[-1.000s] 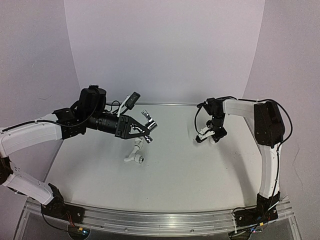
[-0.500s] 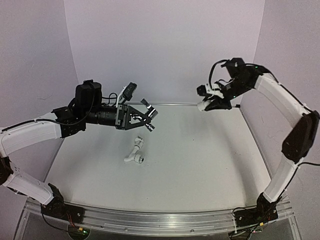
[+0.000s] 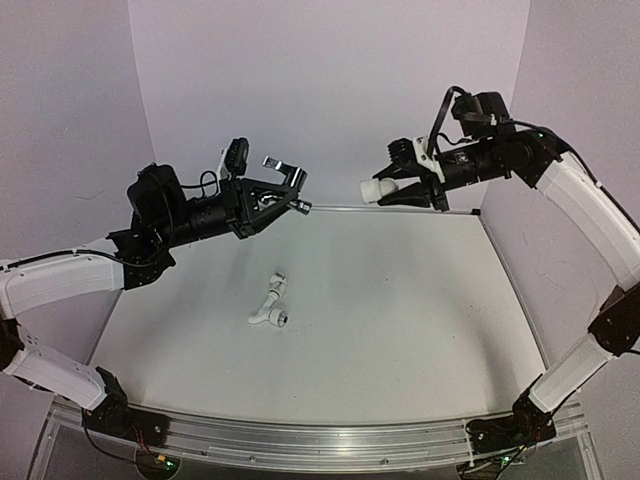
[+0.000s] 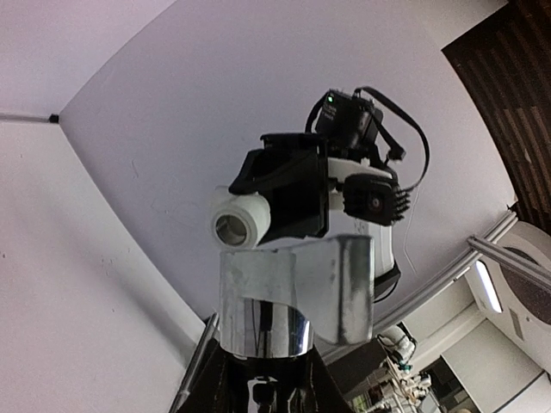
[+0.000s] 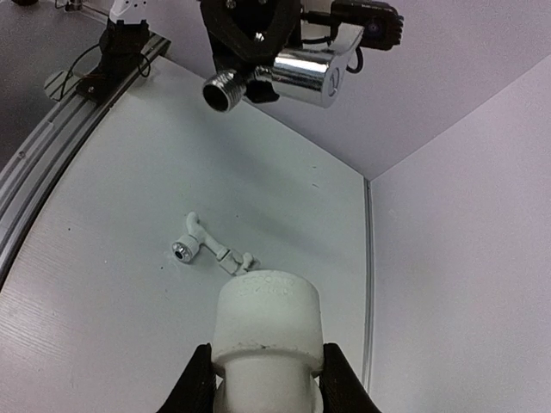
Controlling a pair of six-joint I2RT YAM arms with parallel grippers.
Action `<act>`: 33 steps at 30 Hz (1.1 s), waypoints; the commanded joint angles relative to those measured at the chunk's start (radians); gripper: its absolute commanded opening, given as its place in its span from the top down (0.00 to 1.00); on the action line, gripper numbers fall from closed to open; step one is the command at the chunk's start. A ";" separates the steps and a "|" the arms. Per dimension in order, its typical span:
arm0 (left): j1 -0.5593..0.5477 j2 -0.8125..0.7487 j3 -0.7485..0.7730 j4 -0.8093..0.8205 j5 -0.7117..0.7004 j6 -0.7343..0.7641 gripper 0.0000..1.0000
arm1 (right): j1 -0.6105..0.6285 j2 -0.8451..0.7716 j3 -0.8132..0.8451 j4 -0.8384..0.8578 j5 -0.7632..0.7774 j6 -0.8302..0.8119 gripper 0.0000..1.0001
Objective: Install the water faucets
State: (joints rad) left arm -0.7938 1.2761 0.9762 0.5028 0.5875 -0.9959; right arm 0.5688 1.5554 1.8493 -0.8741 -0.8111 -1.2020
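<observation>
Chrome faucet (image 5: 301, 77), clamped in the left gripper (image 3: 277, 196), faces the white pipe socket (image 3: 378, 188) clamped in the right gripper (image 3: 405, 186), both in mid-air and well apart, so I'd square threaded inlet (image 5: 219, 90) to bore (image 4: 231, 225) before closing in.

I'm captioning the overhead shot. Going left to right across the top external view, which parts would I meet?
chrome faucet, held up by the left arm → white pipe fitting, held up by the right arm. The loose white pipe piece on the table overlaps the faucet sideways, so I leave it out.
</observation>
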 commanded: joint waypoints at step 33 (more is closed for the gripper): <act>-0.119 -0.019 -0.104 0.475 -0.250 -0.044 1.00 | 0.420 -0.231 -0.547 1.045 0.432 -0.036 1.00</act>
State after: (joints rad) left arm -0.8897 1.2564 0.8532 0.9174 0.3378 -1.0710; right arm 0.9663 1.3093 1.2949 0.0983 -0.4178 -1.2054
